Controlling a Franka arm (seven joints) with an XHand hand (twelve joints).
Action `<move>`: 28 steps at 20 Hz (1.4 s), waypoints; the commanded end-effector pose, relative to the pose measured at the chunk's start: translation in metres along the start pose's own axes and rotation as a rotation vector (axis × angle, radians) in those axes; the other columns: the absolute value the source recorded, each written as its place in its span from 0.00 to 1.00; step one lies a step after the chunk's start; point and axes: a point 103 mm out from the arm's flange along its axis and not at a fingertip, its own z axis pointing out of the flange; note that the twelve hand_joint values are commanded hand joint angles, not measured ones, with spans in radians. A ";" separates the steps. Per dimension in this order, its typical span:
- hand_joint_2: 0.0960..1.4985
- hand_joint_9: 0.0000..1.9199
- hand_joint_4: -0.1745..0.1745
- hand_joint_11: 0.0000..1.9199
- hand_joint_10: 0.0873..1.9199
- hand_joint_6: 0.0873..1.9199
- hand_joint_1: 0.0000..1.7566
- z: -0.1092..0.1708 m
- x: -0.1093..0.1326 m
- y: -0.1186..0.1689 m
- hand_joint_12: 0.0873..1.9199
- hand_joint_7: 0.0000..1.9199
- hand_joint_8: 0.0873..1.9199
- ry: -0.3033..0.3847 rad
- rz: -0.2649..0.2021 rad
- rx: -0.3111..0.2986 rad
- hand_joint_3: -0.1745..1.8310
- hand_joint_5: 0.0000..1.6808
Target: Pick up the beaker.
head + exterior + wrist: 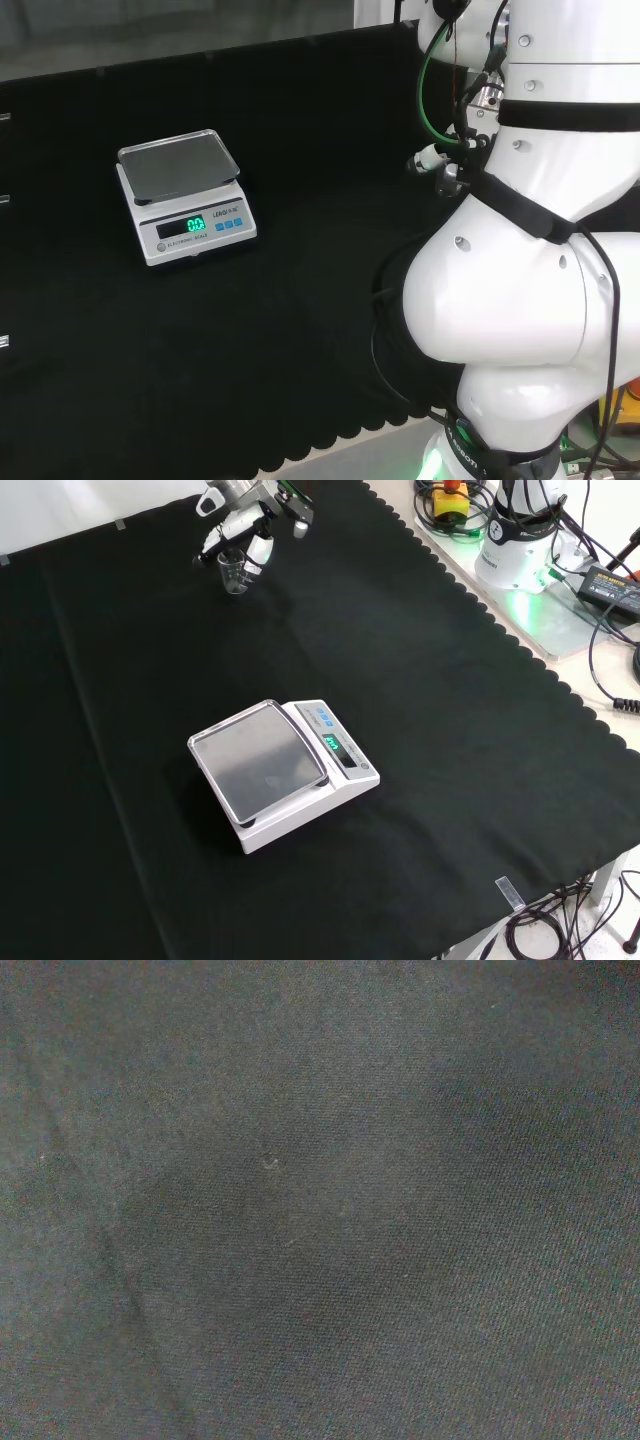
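In the front view a small clear beaker (233, 575) is at the top of the cloth, left of centre. The black and white hand (243, 520) reaches down onto it from above. A finger (213, 546) lies against one side of the beaker and the white thumb (258, 552) against the other, curled round its upper part. Whether the beaker's base touches the cloth I cannot tell. In the head view a white fingertip (424, 160) pokes out left of the arm's big links, with the beaker and another fingertip just beside it. The wrist view looks at black cloth (320, 1200).
A white digital scale (283, 770) with a grey pan stands mid-cloth; it is also the scale (185, 195) at the head view's left. The cloth's scalloped edge (520, 650) runs along the front view's right, with cables and the arm's base (520, 540) beyond.
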 end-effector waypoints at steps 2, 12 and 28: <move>0.65 0.19 0.20 0.24 0.43 0.00 0.39 -0.005 -0.003 -0.004 0.68 0.10 0.44 -0.061 0.036 -0.049 0.08 0.12; 0.69 0.58 0.02 0.69 0.28 0.00 0.58 -0.005 0.000 -0.005 0.38 0.25 0.46 -0.102 0.050 -0.086 0.06 0.26; 0.79 0.60 0.00 0.69 0.46 0.41 0.70 -0.023 0.009 -0.021 0.39 0.33 0.51 -0.095 0.012 -0.147 0.00 0.26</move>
